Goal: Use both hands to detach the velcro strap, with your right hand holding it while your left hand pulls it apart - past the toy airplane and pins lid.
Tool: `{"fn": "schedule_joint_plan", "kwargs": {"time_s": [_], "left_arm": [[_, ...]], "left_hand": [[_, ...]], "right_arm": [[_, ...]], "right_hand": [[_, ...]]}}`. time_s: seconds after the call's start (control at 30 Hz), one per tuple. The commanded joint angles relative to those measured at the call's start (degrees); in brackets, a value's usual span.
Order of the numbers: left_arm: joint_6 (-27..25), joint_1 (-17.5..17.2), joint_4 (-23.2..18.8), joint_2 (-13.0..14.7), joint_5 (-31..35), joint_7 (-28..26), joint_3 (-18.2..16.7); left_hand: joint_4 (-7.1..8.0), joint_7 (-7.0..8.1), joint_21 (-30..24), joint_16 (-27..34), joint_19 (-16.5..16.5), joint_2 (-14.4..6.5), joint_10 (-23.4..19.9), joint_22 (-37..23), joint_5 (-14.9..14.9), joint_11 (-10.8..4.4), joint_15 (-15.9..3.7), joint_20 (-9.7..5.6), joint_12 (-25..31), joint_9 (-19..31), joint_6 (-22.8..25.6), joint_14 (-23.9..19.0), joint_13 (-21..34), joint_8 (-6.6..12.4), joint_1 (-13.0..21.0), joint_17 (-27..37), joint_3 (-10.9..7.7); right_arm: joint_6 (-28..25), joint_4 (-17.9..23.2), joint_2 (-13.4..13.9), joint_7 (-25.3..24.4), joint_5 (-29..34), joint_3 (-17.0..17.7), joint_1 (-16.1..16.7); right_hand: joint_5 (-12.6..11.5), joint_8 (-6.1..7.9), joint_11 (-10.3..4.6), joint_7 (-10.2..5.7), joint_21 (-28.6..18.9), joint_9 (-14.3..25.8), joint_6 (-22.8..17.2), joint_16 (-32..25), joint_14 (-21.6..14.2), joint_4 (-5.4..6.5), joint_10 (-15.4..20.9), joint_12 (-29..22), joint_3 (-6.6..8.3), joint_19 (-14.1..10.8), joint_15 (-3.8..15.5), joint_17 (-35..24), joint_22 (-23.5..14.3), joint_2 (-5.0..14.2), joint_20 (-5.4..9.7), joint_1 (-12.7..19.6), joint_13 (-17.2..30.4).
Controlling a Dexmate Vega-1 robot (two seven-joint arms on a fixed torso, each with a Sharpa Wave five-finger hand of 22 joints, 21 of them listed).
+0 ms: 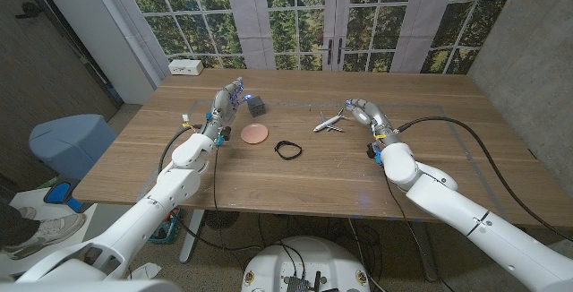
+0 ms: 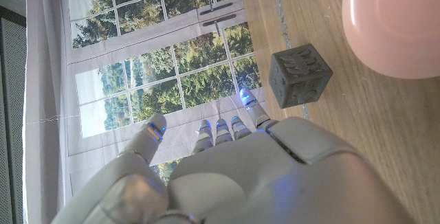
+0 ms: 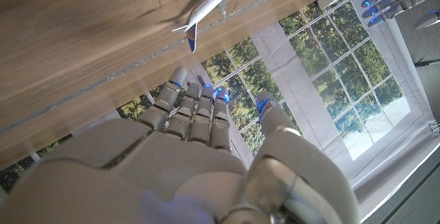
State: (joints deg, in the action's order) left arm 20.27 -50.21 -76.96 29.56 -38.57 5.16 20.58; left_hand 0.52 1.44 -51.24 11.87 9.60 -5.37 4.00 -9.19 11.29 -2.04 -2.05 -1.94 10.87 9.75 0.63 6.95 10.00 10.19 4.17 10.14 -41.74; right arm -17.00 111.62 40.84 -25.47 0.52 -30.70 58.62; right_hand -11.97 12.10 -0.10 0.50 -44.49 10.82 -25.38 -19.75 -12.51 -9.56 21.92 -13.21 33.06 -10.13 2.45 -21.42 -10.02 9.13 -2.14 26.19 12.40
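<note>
The black velcro strap (image 1: 287,150) lies as a small loop on the table's middle, with nothing touching it. A pink round pins lid (image 1: 255,133) (image 2: 395,21) sits just to its left. A white toy airplane (image 1: 329,122) (image 3: 210,4) lies to its right, farther back. My left hand (image 1: 228,95) (image 2: 240,176) is raised beyond the lid, fingers extended and holding nothing. My right hand (image 1: 365,113) (image 3: 199,155) hovers just right of the airplane, fingers partly curled and holding nothing.
A dark grey cube (image 1: 256,104) (image 2: 300,75) stands close to my left hand's fingertips, behind the lid. A white box (image 1: 186,67) sits at the table's far left corner. A blue bin (image 1: 72,144) stands on the floor left of the table.
</note>
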Motion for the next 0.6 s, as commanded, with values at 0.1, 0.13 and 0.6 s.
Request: {"fn": "schedule_joint_plan", "kwargs": {"time_s": [0.1,0.13,0.6], "left_arm": [[0.5,-0.6,-0.7,0.2,-0.2,0.1,-0.2],[0.5,-0.6,-0.7,0.2,-0.1,0.1,-0.2],[0.9,-1.2,-1.2,0.5,-0.5,0.2,-0.6]], "left_hand": [[-0.15,0.36,0.3,-0.2,2.4,-3.0,-0.2,-0.2,0.5,-0.15,-1.74,-0.71,0.4,0.1,0.5,-0.3,0.1,0.24,-0.3,0.1,-0.20],[-0.15,0.32,0.3,-0.2,2.4,-3.0,-0.2,-0.2,0.5,-0.16,-1.79,-0.72,0.4,0.1,0.5,-0.4,0.1,0.24,-0.3,0.1,-0.20],[-0.19,0.27,0.7,-0.3,2.1,-3.1,-0.3,-0.3,0.5,-0.10,-1.71,-0.81,0.4,0.1,0.5,-0.5,0.1,0.20,-0.4,0.2,-0.26]], "right_arm": [[-4.8,2.8,0.0,0.7,7.7,-4.0,-1.4],[-5.0,2.7,-0.1,0.7,8.4,-4.4,-1.6],[-9.4,3.4,-1.0,2.7,17.6,-9.2,-4.0]], "right_hand": [[-0.6,0.24,0.10,0.42,0.1,0.1,-0.9,-0.6,-0.1,-0.42,1.0,-0.5,-0.22,-1.3,1.22,-0.3,-0.1,-0.20,2.36,1.7,0.3],[-0.6,0.24,0.11,0.43,0.1,0.1,-1.0,-0.6,-0.1,-0.46,1.0,-0.5,-0.21,-1.4,1.33,-0.3,-0.1,-0.20,2.47,1.9,0.3],[-1.0,0.50,-0.53,0.00,0.0,0.1,-2.8,-1.5,-1.2,-1.31,2.7,-1.0,-0.19,-3.4,2.76,-0.4,0.0,-1.14,4.93,5.6,0.5]]}}
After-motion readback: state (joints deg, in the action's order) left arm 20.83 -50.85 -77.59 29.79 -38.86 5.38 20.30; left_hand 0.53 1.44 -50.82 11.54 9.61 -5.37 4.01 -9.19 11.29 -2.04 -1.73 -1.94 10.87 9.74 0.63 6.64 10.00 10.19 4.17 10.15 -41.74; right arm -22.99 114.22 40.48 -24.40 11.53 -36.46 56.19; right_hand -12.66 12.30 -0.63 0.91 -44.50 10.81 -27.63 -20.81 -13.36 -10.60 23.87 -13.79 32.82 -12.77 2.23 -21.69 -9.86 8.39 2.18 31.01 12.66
